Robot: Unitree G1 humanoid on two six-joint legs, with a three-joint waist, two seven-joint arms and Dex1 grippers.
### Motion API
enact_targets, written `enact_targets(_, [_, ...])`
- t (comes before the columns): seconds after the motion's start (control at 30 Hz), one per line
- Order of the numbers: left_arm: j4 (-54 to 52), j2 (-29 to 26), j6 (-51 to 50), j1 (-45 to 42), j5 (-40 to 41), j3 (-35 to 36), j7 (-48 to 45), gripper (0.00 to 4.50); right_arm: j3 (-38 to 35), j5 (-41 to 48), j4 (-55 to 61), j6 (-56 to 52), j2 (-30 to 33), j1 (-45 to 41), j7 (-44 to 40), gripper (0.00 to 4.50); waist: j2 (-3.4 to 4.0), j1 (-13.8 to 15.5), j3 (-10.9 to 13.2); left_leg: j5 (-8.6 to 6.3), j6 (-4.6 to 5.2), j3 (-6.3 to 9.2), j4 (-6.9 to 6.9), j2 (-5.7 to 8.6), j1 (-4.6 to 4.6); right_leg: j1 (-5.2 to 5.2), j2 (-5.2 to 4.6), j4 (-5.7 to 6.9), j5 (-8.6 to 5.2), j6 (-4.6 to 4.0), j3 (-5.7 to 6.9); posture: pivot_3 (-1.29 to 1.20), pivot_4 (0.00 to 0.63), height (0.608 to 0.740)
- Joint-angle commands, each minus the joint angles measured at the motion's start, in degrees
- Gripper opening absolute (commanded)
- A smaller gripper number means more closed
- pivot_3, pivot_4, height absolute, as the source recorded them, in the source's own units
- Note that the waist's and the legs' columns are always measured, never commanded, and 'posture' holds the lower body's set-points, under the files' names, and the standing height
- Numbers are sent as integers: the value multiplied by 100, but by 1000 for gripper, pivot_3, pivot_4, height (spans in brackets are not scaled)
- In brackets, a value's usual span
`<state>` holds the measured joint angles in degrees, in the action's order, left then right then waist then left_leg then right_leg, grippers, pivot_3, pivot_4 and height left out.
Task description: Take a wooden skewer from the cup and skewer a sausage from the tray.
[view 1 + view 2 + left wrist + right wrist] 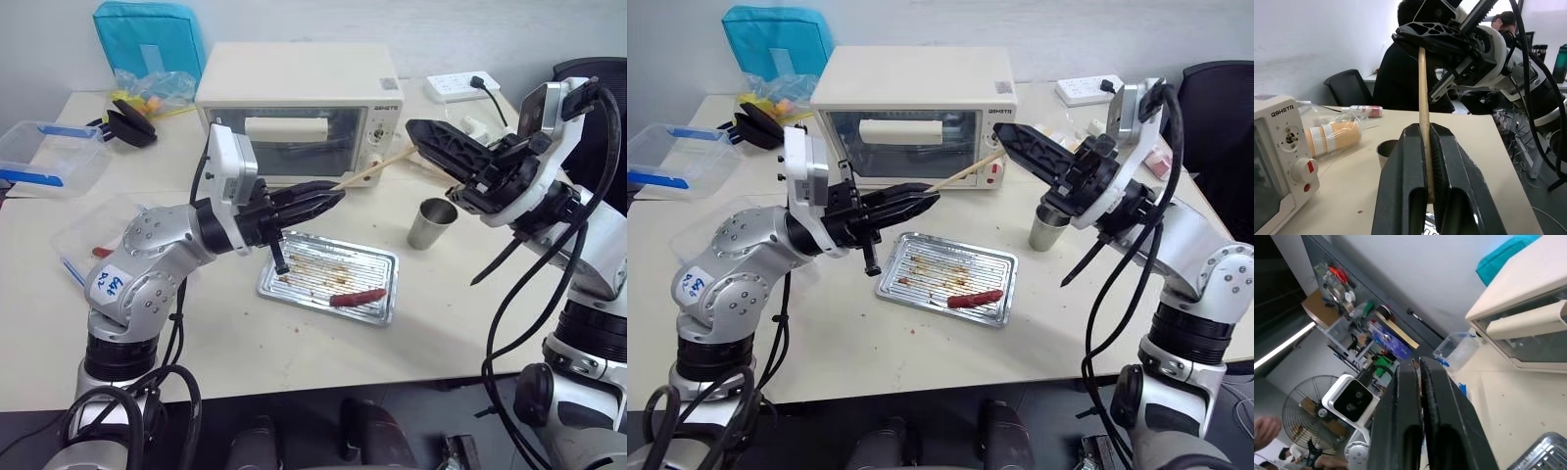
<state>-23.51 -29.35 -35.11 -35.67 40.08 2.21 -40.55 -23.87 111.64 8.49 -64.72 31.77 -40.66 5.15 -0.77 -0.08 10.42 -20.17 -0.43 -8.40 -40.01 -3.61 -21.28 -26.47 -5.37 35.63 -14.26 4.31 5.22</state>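
The wooden skewer (375,168) hangs in the air in front of the oven, spanning from one gripper to the other. My left gripper (336,196) is shut on its lower end, and the stick shows pinched between the fingers (1449,161) in the left wrist view. My right gripper (416,132) has its fingers closed together on the upper end. Below the right gripper the steel cup (431,223) stands on the table. One reddish-brown sausage (358,297) lies near the front edge of the greasy tray (309,257), below both grippers.
A cream toaster oven (299,98) stands behind the tray. A clear plastic box (49,157) with blue clips and a blue bag (147,39) are at the left. A power strip (460,86) lies at the back right, with wrapped stacked cups (1332,137) nearby.
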Motion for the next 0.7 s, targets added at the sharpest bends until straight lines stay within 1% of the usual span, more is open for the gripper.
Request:
enact_targets(0.03, [-4, -227, 100, 11, -42, 251, -96, 0, 22, 136, 138, -151, 525, 28, -330, 1354, 0, 1, 0, 0, 0, 0, 1, 0, 0, 0, 0, -1, 0, 0, 0, 0, 150, 740])
enact_targets(0.13, [-17, -539, 18, 86, 27, 502, -153, 0, 260, 128, 36, -287, 1255, 97, -479, 2385, 0, -2, 0, -1, 1, 0, 2, 1, 0, 0, -1, -8, 0, 0, 0, 0, 150, 740])
enact_targets(0.2, [-62, -804, -106, 165, 146, 702, -209, 0, 356, -273, 54, -493, 1690, 114, -1001, 3060, 0, -9, 0, -1, 2, 0, 2, 0, 1, -1, 0, -10, 0, 0, -1, 0, 150, 740])
enact_targets(0.23, [-112, -1005, -205, 260, 232, 827, -297, 0, 492, -958, 293, -530, 1972, 161, -1568, 3361, 0, -11, 0, -1, 2, 0, 4, -1, 2, -3, 0, -11, 0, 0, -3, 0, 150, 740])
enact_targets(0.27, [-165, -1226, -305, 381, 309, 945, -428, 0, 729, -1751, 603, -427, 2283, 241, -2220, 3361, 0, -11, 0, -1, 2, 0, 5, -2, 3, -2, 3, -15, 0, 0, -2, 0, 150, 740])
enact_targets(0.3, [-254, -1464, -409, 544, 404, 1068, -601, 0, 1053, -2620, 946, -109, 2629, 375, -2930, 3361, 1, -12, 1, -2, 3, 0, 6, -2, 3, -3, 3, -17, 0, 0, -4, 0, 150, 740])
enact_targets(0.33, [-372, -1788, -514, 803, 492, 1234, -856, 0, 1527, -3631, 1244, 448, 3015, 533, -3747, 3361, 1, -22, 1, -3, 4, 3, 11, -5, 4, -4, 4, -20, -1, -1, -4, 0, 150, 740])
enact_targets(0.4, [-555, -2289, -653, 1270, 659, 1522, -1260, 0, 2297, -5104, 1444, 1496, 3461, 733, -4961, 3361, 0, -31, 1, -9, -1, 8, 15, -12, 7, -3, 11, -32, -1, -1, -4, 0, 150, 740])
enact_targets(0.47, [-720, -2681, -775, 1725, 819, 1813, -1595, 0, 2911, -6202, 1349, 2351, 3573, 757, -5803, 3361, -2, -33, 2, -12, 0, 7, 14, -9, 8, -4, 8, -35, 0, 0, -5, 0, 150, 740])
enact_targets(0.57, [-1008, -2998, -929, 2290, 1066, 2214, -1822, 0, 3539, -7265, 1022, 3105, 3291, 491, -6465, 3361, -1, -25, 5, -16, 5, 3, 7, -5, 9, -6, 0, -35, 1, 3, -7, 0, 150, 740])
enact_targets(0.67, [-1237, -3077, -1028, 2650, 1210, 2478, -1810, 0, 3977, -8123, 696, 3687, 2889, 282, -6781, 3918, 0, -10, 5, -16, 4, -3, 3, -6, 9, -7, 0, -31, 2, 0, -6, 0, 150, 740])
enact_targets(0.7, [-1334, -3073, -1051, 2764, 1249, 2546, -1783, 0, 4144, -8422, 571, 3870, 2728, 197, -6849, 4257, 0, -13, 5, -15, 2, -5, 3, -5, 9, -7, 2, -28, 1, -3, -4, 0, 150, 740])
